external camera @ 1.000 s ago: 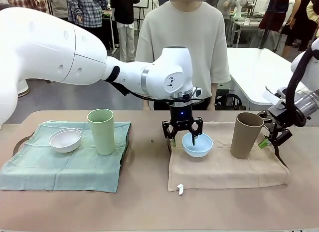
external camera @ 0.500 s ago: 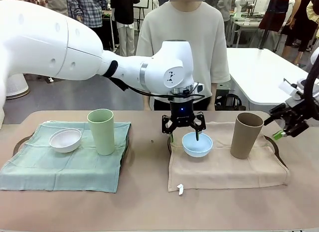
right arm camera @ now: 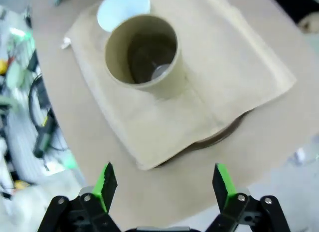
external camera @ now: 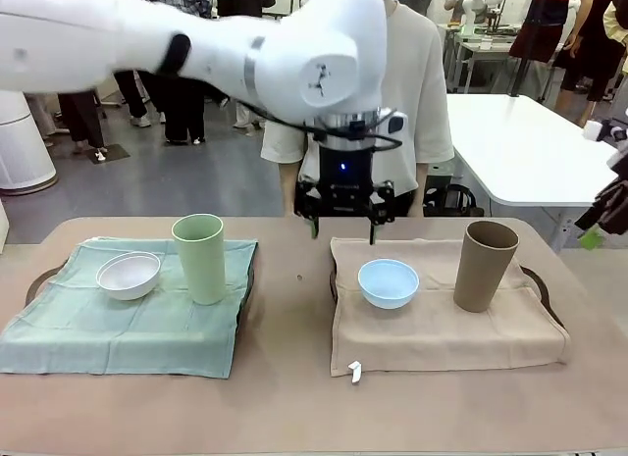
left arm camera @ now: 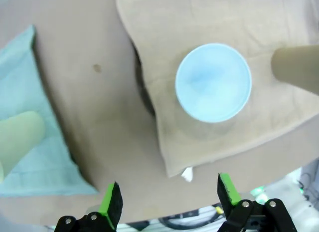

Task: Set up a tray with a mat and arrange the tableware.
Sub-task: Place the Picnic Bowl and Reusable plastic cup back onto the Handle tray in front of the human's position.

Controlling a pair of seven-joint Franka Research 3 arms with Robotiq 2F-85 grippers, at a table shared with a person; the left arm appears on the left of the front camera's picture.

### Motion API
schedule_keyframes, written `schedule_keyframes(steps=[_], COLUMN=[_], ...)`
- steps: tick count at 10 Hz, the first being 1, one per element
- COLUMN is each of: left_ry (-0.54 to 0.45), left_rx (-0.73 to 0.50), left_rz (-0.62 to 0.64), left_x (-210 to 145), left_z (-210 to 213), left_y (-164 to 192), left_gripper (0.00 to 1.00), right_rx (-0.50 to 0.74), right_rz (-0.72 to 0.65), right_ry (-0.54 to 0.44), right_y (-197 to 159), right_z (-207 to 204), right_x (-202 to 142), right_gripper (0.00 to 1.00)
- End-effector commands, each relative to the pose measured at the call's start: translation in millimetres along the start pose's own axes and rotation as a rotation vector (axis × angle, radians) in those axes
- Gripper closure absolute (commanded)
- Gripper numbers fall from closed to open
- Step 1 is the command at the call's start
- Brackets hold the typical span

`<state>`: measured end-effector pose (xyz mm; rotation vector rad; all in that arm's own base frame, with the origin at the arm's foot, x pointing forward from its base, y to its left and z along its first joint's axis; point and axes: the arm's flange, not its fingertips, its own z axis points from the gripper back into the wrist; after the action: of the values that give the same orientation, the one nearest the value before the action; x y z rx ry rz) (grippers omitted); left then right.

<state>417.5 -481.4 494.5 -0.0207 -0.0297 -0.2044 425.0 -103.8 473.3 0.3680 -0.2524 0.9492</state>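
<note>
A: Step? Left gripper [external camera: 342, 223] spread, empty, hanging above light blue bowl [external camera: 388, 282] mid-frame on beige mat [external camera: 442, 329]; tan cup [external camera: 484, 265] right of it.

B: Right gripper [right arm camera: 164, 184] spread, empty too. Arranging looks done; next, likely retreat.

The left arm [external camera: 196, 54] has glossy white rounded casings with a black joint band, a blue light at its black wrist, and a black gripper [external camera: 342, 228] with green-padded, silver-screwed fingers [left arm camera: 112, 206].
</note>
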Motion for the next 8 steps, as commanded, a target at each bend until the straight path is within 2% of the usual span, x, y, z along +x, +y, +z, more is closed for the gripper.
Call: schedule_keyframes(steps=[1,5,6,7,8], left_ry=[-0.055,-0.154,-0.164,-0.169,-0.15], left_rx=[0.084,0.193,0.203,0.203,0.168], left_rz=[-0.023,0.081,0.129,0.186,0.072], left_x=[-23,-44,-46,-50,-42], left_z=[28,90,94,99,100], left_y=[15,35,40,48,37], left_gripper=[0.0,0.0,0.0,0.0,0.0], right_rx=[-0.004,-0.281,-0.352,-0.326,-0.266], right_rz=[-0.163,-0.36,-0.407,-0.401,-0.334], right_ry=[0.088,0.174,0.193,0.191,0.135], right_y=[42,104,110,110,111], right_z=[-14,0,1,4,4], right_x=[41,126,134,132,131], right_gripper=[0.0,0.0,0.0,0.0,0.0])
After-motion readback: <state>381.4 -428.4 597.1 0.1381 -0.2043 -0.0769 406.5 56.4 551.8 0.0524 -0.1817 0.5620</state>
